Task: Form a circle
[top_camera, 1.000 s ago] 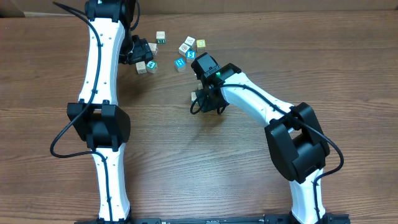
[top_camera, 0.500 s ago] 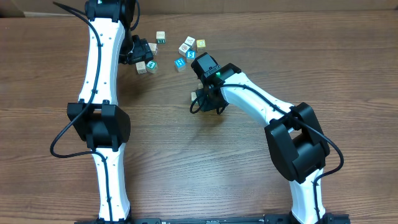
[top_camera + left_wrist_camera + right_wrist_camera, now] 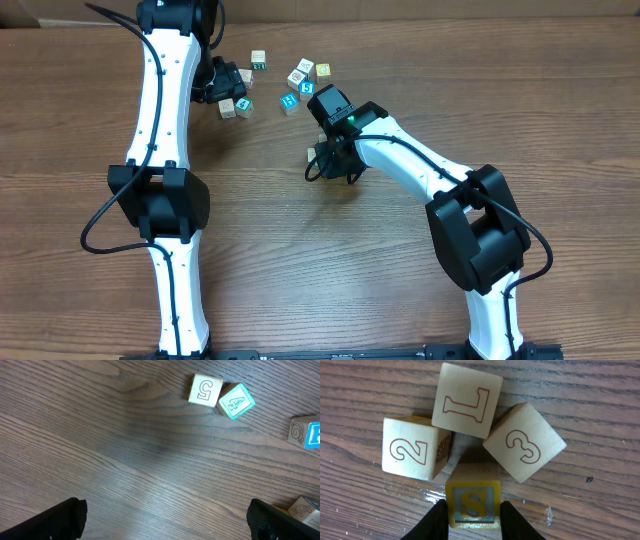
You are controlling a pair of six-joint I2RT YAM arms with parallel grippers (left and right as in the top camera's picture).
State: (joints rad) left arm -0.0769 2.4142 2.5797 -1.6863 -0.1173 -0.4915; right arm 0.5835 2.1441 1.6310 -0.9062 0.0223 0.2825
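Note:
In the right wrist view the circle is a tight ring of small cubes: a white 1 cube (image 3: 466,400), a white 2 cube (image 3: 412,449), a white 3 cube (image 3: 524,442) and a yellow S cube (image 3: 472,501). My right gripper (image 3: 472,521) is shut on the yellow S cube, one black finger against each of its sides. In the overhead view my right gripper (image 3: 327,158) covers that ring at the table's middle. My left gripper (image 3: 165,525) is open over bare wood, below a white 5 cube (image 3: 205,390) and a teal 4 cube (image 3: 236,402).
Several loose cubes (image 3: 297,78) lie scattered at the back of the wooden table (image 3: 300,260), between the two arms. Another pair of cubes (image 3: 235,106) sits just beside the left gripper (image 3: 222,82). More cubes (image 3: 305,435) show at the left wrist view's right edge.
The right gripper's fingers have closed in on the yellow S cube. The left arm has not moved.

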